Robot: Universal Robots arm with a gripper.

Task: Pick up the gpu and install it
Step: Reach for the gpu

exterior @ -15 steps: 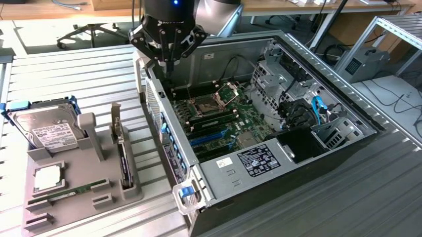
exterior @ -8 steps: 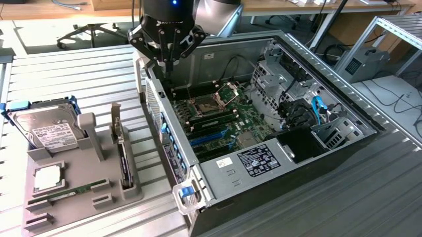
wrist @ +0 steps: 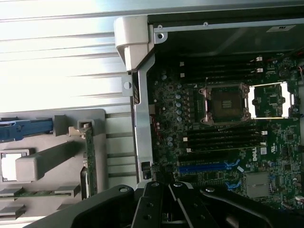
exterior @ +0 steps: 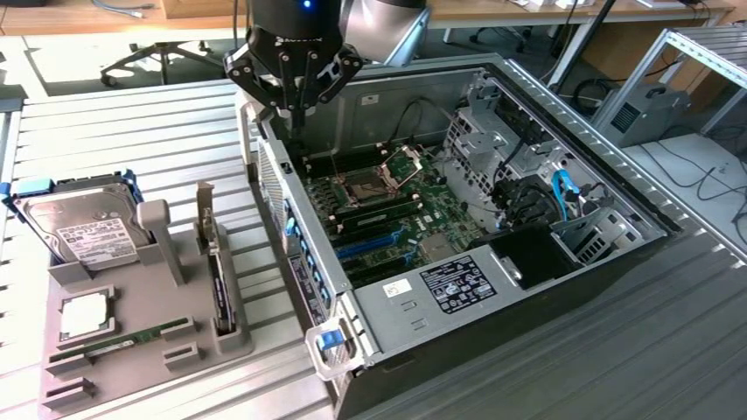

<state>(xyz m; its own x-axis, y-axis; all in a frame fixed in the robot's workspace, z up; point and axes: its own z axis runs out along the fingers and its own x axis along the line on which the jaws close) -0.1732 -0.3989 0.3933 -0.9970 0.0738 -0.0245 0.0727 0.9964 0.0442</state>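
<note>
Ribbed metal table (exterior: 129, 131) in bright light, office chair (exterior: 164, 57) behind, wooden desk (exterior: 70, 16), cables (exterior: 706, 179) on pale floor (exterior: 666, 166)

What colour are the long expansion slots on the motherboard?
The expansion slots are blue, clearest in the wrist view.

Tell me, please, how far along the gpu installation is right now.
Nothing looks done yet: the gpu stands on edge in the grey tray, outside the open computer case. The pincer is shut, holding nothing, above the case's wall by the motherboard. Picking up and installing both remain.
</note>
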